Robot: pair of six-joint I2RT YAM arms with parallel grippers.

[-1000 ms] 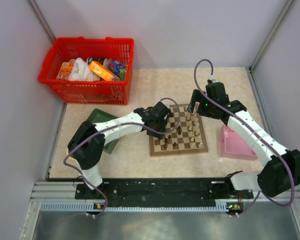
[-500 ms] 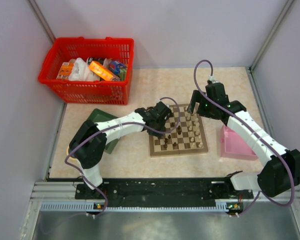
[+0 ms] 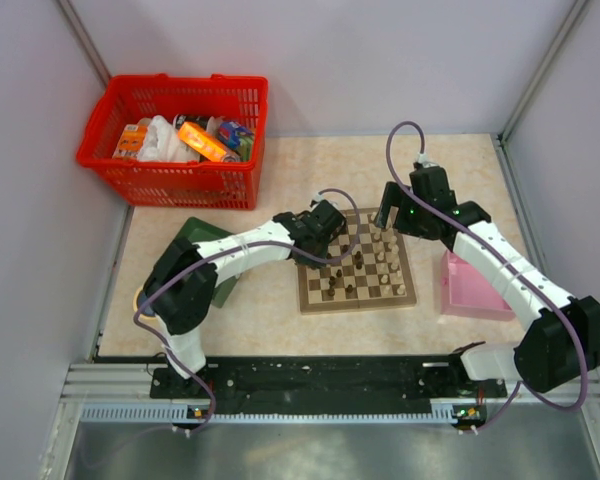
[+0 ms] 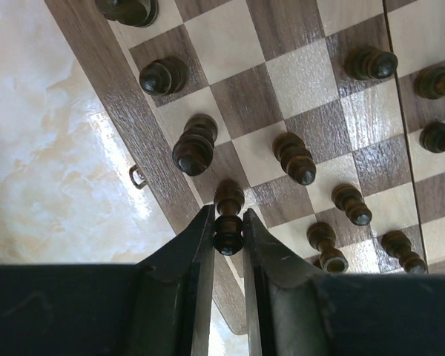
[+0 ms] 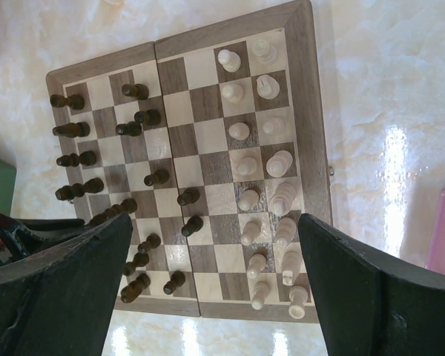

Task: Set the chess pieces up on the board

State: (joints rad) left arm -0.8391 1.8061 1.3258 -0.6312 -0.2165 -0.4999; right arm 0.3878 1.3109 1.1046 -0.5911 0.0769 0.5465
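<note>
The left jaws are pinched shut on the head of a dark piece (image 4: pixel 228 200), which sits between them at the tan border of the board (image 4: pixel 222 44). I cannot tell whether its base touches the wood. More dark pieces stand just beyond the tips, one (image 4: pixel 194 144) to the left and one (image 4: pixel 295 157) to the right. The sound way is probably to lift straight up before travelling, so neither neighbour gets clipped, then set it down centred on its square. The right jaws gape wide and empty, with the cream pieces (image 5: pixel 271 185) below and between them.

Red basket (image 3: pixel 170 180) far left, packed with packets — green tray (image 3: pixel 198 233) nearer; pink box (image 3: pixel 465 295) right.
</note>
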